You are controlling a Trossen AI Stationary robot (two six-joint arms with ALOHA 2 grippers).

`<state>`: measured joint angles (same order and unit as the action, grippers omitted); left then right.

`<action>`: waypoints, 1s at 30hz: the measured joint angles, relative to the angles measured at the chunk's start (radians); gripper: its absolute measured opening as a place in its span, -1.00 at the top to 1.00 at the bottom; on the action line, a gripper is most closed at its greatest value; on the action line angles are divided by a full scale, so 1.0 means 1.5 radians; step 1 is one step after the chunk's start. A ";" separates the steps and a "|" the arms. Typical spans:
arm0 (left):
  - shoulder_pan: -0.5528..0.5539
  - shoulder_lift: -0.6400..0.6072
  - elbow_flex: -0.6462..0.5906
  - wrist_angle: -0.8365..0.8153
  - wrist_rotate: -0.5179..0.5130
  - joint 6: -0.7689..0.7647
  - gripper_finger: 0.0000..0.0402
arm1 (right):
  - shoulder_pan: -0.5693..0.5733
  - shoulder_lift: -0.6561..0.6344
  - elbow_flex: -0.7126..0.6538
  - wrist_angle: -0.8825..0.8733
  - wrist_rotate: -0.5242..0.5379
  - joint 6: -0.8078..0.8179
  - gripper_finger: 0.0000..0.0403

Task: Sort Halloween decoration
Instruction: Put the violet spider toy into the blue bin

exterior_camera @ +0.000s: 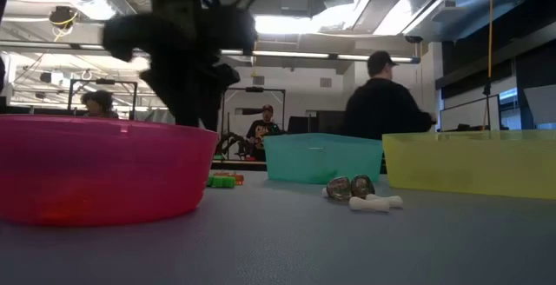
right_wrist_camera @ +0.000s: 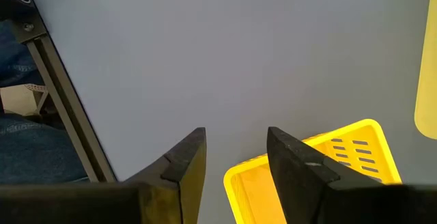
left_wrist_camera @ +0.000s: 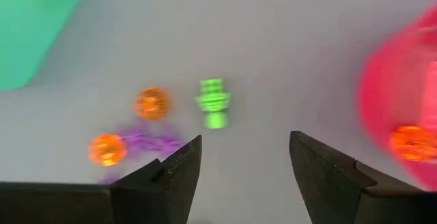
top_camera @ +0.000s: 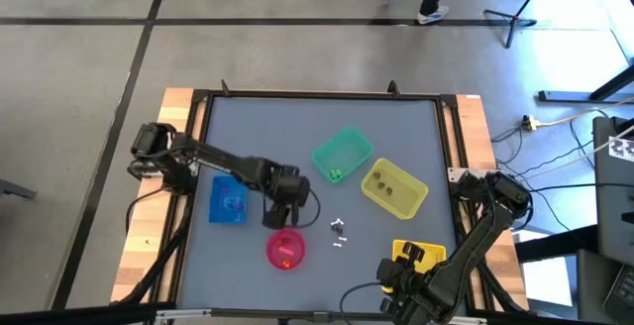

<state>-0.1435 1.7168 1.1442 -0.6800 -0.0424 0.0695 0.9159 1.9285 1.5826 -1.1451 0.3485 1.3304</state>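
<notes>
Several tiny trinkets lie loose on the table: a green one (left_wrist_camera: pixel 214 102), two orange ones (left_wrist_camera: pixel 151 104) and a purple one (left_wrist_camera: pixel 147 142) just ahead of my left gripper (left_wrist_camera: pixel 244 157). That gripper is open and empty, pointing steeply down beside the pink bowl (top_camera: pixel 286 249). An orange piece (left_wrist_camera: pixel 413 142) lies in the bowl. Dark grey (exterior_camera: pixel 350 186) and white (exterior_camera: pixel 375 202) trinkets rest farther right (top_camera: pixel 339 231). My right gripper (right_wrist_camera: pixel 235 152) hangs open and empty over the edge of the bright yellow bin (right_wrist_camera: pixel 307 176).
A blue bin (top_camera: pixel 229 202) stands at the left. A green bin (top_camera: pixel 343 157) and an olive-yellow bin (top_camera: pixel 393 188) holding small pieces stand at centre and right. The bright yellow bin (top_camera: pixel 418 254) sits near the front right. People are in the room behind the table.
</notes>
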 joint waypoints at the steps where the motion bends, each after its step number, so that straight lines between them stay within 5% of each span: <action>1: 0.014 0.000 0.000 0.000 0.000 0.008 -0.02 | 0.000 0.000 0.000 0.000 0.000 0.000 0.23; 16: 0.179 0.000 0.000 0.000 0.002 0.200 -0.02 | 0.000 0.000 0.000 0.000 0.002 -0.001 0.23; 30: 0.206 0.000 -0.023 -0.025 0.025 0.435 -0.02 | 0.000 0.000 0.000 0.001 0.047 -0.002 0.23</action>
<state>0.1654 1.7168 1.1093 -0.7181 -0.0052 0.7219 0.9157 1.9285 1.5826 -1.1430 0.4196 1.3281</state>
